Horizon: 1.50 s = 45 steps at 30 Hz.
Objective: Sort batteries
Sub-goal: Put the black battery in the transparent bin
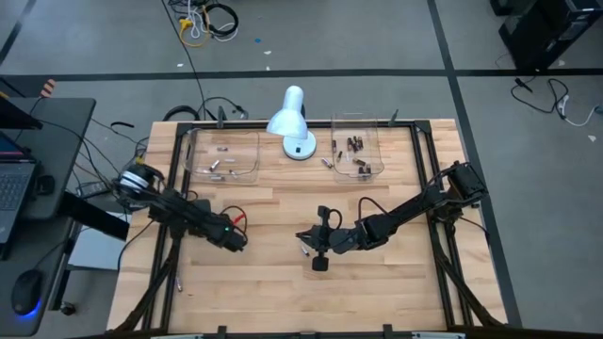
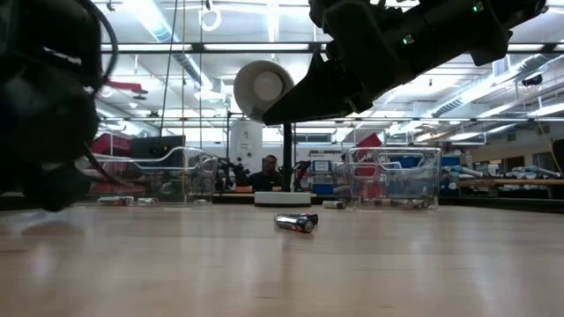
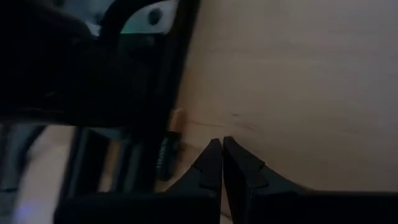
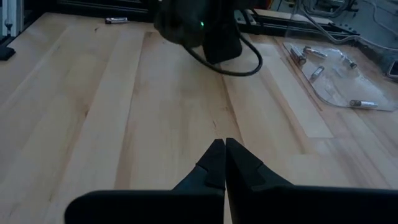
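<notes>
1. Wooden worktop [image 1: 273,282] is carrying everything; it is lying pale and planked under both dark arms.
2. At the near left, the left claw [image 1: 240,243] is moving low over the worktop with its fingers pressed together, pinching nothing that shows.
3. At the far left, a clear tray [image 1: 224,155] is holding a few silvery batteries [image 1: 219,168].
4. Between the two trays at the far edge, a white desk lamp [image 1: 291,122] is standing with its head pointing toward the near side.
5. Near the middle, just left of the right claw, one loose battery [image 2: 295,222] is lying on its side on the bare wood.
6. The right claw [image 1: 319,265] is hanging over the middle of the worktop, its fingers [image 4: 214,163] pressed together and empty.
7. At the far right, a second clear tray [image 1: 356,151] is holding several darker batteries [image 1: 355,144], with one more lying just outside its left wall.
</notes>
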Tool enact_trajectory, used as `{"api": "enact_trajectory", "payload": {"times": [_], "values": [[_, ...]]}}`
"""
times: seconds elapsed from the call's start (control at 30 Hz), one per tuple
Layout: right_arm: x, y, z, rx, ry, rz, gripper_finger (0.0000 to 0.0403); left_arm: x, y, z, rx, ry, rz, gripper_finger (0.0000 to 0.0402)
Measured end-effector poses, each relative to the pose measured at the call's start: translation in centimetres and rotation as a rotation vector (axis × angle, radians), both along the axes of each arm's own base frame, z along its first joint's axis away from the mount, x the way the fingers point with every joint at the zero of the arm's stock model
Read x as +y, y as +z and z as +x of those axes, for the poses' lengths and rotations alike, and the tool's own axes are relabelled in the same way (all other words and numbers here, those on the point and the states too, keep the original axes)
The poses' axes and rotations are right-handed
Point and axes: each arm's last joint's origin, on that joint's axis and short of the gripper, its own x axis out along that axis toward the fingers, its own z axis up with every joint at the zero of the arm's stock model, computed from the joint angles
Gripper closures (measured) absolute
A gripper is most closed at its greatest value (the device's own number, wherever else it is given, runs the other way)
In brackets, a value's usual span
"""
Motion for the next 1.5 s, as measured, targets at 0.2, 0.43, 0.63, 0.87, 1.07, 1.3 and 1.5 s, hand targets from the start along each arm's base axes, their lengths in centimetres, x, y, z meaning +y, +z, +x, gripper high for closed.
{"api": "enact_trajectory", "payload": {"times": [0.2,0.43,0.63,0.87,1.07,1.3,1.5], "values": [[0.1,0.0,0.0,-0.003,-0.001,0.007,0.0403,-0.1,0.5,-0.7,0.256,0.074,-0.003,0.0387],[0.1,0.2,0.1,-0.022,0.000,0.014,0.0403,0.1,1.3,-1.4,0.382,0.073,0.004,0.0387],[0.1,0.2,0.1,-0.029,0.001,0.017,0.0403,-0.2,0.4,-0.8,0.272,0.060,-0.040,0.0387],[0.1,0.3,0.1,-0.032,-0.001,0.020,0.0403,-0.5,0.1,0.2,0.158,-0.030,-0.017,0.0387],[0.2,0.3,0.1,-0.031,-0.001,0.028,0.0403,-0.5,-0.2,0.1,0.161,-0.030,-0.019,0.0387],[0.3,0.2,0.0,-0.031,0.014,0.051,0.0403,-0.5,-0.2,0.0,0.178,-0.032,-0.055,0.0387],[0.4,0.3,0.0,-0.032,0.014,0.058,0.0403,-0.4,-0.2,0.1,0.196,-0.032,-0.107,0.0387]]}}
